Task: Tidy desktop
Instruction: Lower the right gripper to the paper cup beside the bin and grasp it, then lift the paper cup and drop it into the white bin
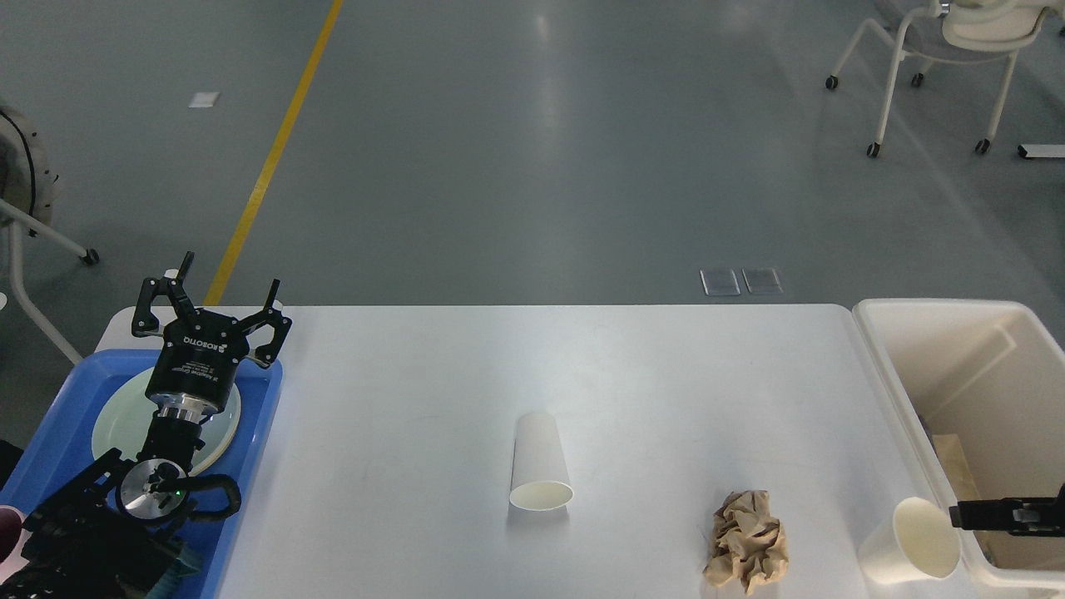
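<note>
The white desktop point(649, 391) carries a white paper cup point(539, 462) lying on its side near the middle front, mouth toward me. A crumpled brown paper ball point(746, 539) lies to the right of it. A second paper cup point(911, 541) leans tilted against the cream bin. My left gripper point(225, 287) hangs open and empty over the far end of the blue tray. Only a thin black tip of my right gripper point(998, 516) shows at the right edge, just beside the tilted cup's rim; its fingers cannot be told apart.
A blue tray point(66, 391) with a pale round plate point(116, 420) sits at the desktop's left end under my left arm. The cream bin point(890, 366) stands at the right end with brown paper inside. A wheeled chair point(940, 50) stands far back on the floor.
</note>
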`<act>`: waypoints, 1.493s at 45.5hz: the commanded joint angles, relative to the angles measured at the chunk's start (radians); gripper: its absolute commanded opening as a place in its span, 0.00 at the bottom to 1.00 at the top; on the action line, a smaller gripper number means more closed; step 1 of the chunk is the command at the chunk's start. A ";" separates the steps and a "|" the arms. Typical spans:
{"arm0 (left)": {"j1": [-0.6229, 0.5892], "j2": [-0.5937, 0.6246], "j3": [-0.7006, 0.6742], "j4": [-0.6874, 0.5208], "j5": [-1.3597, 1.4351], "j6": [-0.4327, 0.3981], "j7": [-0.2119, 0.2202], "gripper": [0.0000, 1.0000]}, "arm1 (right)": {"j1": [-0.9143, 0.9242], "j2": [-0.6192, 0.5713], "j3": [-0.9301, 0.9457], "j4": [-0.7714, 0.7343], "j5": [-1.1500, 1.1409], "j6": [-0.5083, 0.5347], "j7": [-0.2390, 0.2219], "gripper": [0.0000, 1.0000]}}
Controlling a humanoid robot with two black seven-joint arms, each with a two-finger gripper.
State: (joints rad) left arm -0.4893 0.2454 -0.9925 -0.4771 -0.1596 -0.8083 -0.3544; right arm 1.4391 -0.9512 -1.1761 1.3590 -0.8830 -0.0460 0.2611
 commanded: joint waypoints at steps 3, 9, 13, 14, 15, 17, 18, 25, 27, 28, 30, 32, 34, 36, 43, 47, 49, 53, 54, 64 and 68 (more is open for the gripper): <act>0.000 0.000 0.000 0.000 0.000 0.000 0.000 1.00 | -0.157 0.049 0.099 -0.095 0.027 -0.026 0.000 1.00; 0.000 0.000 0.000 0.000 0.000 0.000 0.000 1.00 | -0.219 0.078 0.130 -0.138 0.027 -0.061 0.001 1.00; 0.000 0.000 0.000 0.000 0.000 0.001 0.000 1.00 | -0.236 0.084 0.136 -0.150 0.027 -0.069 0.003 1.00; 0.000 0.000 0.000 0.000 0.000 0.000 0.000 1.00 | -0.239 0.088 0.136 -0.156 0.027 -0.071 0.004 1.00; 0.000 0.000 0.000 0.000 0.000 0.000 0.000 1.00 | -0.241 0.091 0.136 -0.161 0.027 -0.072 0.007 1.00; 0.000 0.000 0.000 0.000 0.000 0.001 0.000 1.00 | -0.250 0.097 0.136 -0.170 0.027 -0.083 0.012 0.95; 0.000 0.000 0.000 0.000 0.000 0.000 0.000 1.00 | -0.256 0.100 0.136 -0.175 0.027 -0.090 0.013 0.88; 0.000 0.000 0.000 0.000 0.000 0.000 0.000 1.00 | -0.276 0.117 0.130 -0.187 0.022 -0.118 0.041 0.42; 0.000 0.000 0.000 0.000 0.000 0.001 0.000 1.00 | -0.276 0.117 0.128 -0.187 0.021 -0.118 0.046 0.14; 0.000 0.000 0.000 0.000 0.000 0.000 0.000 1.00 | -0.278 0.117 0.128 -0.187 0.019 -0.117 0.046 0.00; 0.000 0.000 0.000 0.000 0.000 0.001 0.000 1.00 | -0.278 0.117 0.128 -0.186 0.019 -0.115 0.046 0.00; 0.000 0.000 0.000 0.000 0.000 0.001 0.000 1.00 | -0.278 0.117 0.128 -0.186 0.019 -0.115 0.044 0.00; 0.000 0.000 0.000 0.000 0.000 0.000 0.000 1.00 | -0.278 0.117 0.130 -0.186 0.019 -0.117 0.044 0.00; 0.000 0.000 0.000 0.000 0.000 0.001 0.000 1.00 | -0.276 0.117 0.131 -0.182 0.021 -0.117 0.044 0.00; 0.000 0.000 0.000 0.000 0.000 0.001 0.000 1.00 | -0.273 0.117 0.133 -0.182 0.022 -0.118 0.044 0.00; 0.000 0.000 0.000 0.000 0.000 0.001 0.000 1.00 | -0.267 0.117 0.136 -0.176 0.024 -0.120 0.046 0.00; 0.000 0.000 0.000 0.000 0.000 0.000 0.000 1.00 | -0.263 0.114 0.138 -0.170 0.024 -0.120 0.046 0.00; 0.000 0.000 0.000 0.000 0.000 0.001 0.000 1.00 | -0.247 0.103 0.131 -0.152 0.024 -0.120 0.047 0.00; 0.000 0.000 0.000 0.000 0.000 0.001 0.000 1.00 | -0.238 0.098 0.128 -0.143 0.024 -0.120 0.049 0.00; 0.000 0.000 0.000 0.000 0.000 0.000 0.000 1.00 | 0.148 -0.003 -0.006 -0.029 0.013 -0.013 0.059 0.00; 0.000 0.000 0.000 0.000 0.000 0.000 0.000 1.00 | 0.464 -0.015 -0.126 0.021 0.013 0.173 0.084 0.00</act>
State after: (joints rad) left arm -0.4893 0.2454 -0.9925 -0.4771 -0.1596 -0.8075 -0.3543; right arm 1.5450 -0.9459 -1.1668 1.3180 -0.8687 -0.0677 0.3199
